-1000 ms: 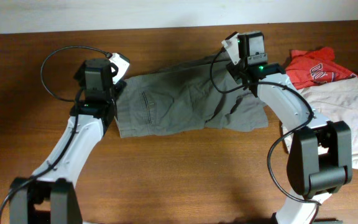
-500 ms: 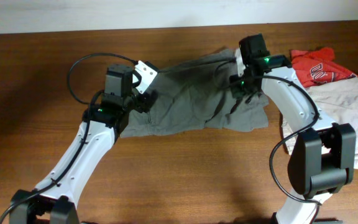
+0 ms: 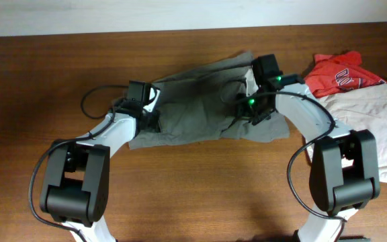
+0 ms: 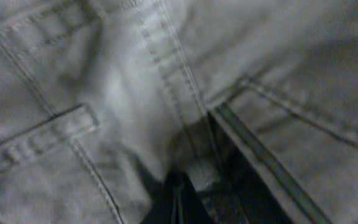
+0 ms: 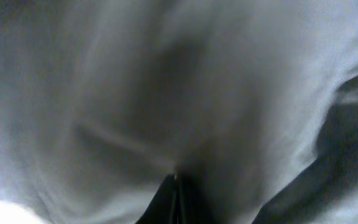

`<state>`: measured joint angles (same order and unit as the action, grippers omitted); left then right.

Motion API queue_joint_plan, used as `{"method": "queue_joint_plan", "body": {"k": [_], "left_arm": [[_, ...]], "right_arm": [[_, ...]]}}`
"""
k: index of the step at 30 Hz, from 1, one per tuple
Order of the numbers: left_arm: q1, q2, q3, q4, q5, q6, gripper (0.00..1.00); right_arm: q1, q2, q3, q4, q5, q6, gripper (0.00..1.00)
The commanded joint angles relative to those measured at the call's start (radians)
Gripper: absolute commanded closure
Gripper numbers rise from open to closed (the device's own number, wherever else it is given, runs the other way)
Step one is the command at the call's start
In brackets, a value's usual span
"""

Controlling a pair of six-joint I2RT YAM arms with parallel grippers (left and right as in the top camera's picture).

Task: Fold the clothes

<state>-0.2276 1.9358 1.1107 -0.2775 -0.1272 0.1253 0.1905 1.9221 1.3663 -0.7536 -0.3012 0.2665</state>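
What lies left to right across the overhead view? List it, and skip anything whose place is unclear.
Left fingers → olive shorts → right fingers → red T-shirt. The beige shorts share the T-shirt's span, so they are left out.

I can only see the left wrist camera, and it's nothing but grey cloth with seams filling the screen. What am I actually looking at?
Observer: From overhead, it's a pair of olive-grey shorts lying crumpled on a wooden table.
Operator: Is only one arm on them?
Observer: No, two. The left gripper is at the shorts' left end, and the right gripper is nearer the right end.
Operator: Anything else lying around?
Observer: A red T-shirt and paler beige shorts sit at the table's right edge, beyond the right arm.
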Motion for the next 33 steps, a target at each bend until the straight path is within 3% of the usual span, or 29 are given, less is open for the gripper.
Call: {"method": "queue_joint_plan", "body": {"k": [1,5,10,13,19,21,22,24,27,33], "left_arm": [[0.051,0.063,-0.019,-0.055,-0.133,-0.119,1.00],[0.091,0.063,-0.019,-0.071,-0.162,-0.118,0.99],[0.129,0.063,-0.018,-0.078,-0.222,-0.106,1.00],[0.135,0.062,-0.011,-0.076,-0.217,-0.035,1.00],[0.114,0.059,0.031,-0.081,-0.217,-0.022,0.99],[0.098,0.059,0.043,-0.084,-0.217,-0.022,0.98],[0.090,0.059,0.044,-0.084,-0.217,-0.022,0.98],[0.084,0.059,0.044,-0.084,-0.217,-0.022,0.98],[0.084,0.059,0.044,-0.087,-0.217,-0.022,0.98],[0.084,0.059,0.044,-0.098,-0.217,-0.023,0.98]], "right_arm": [[-0.002,0.000,-0.070,0.027,0.119,0.024,0.95],[-0.052,0.000,-0.126,0.022,0.387,0.031,0.95],[-0.168,-0.001,-0.119,0.014,0.480,0.029,0.96],[-0.234,-0.002,-0.070,-0.030,0.376,-0.047,0.96],[-0.248,-0.028,0.041,-0.196,-0.066,-0.242,0.96],[-0.226,-0.031,0.042,-0.254,-0.127,-0.292,0.76],[-0.213,-0.026,0.033,-0.267,-0.129,-0.327,0.60],[-0.203,-0.018,0.019,-0.269,-0.129,-0.357,0.46],[-0.203,-0.007,-0.008,-0.238,-0.148,-0.360,0.39],[-0.196,0.009,-0.097,-0.057,-0.256,-0.360,0.39]]}}
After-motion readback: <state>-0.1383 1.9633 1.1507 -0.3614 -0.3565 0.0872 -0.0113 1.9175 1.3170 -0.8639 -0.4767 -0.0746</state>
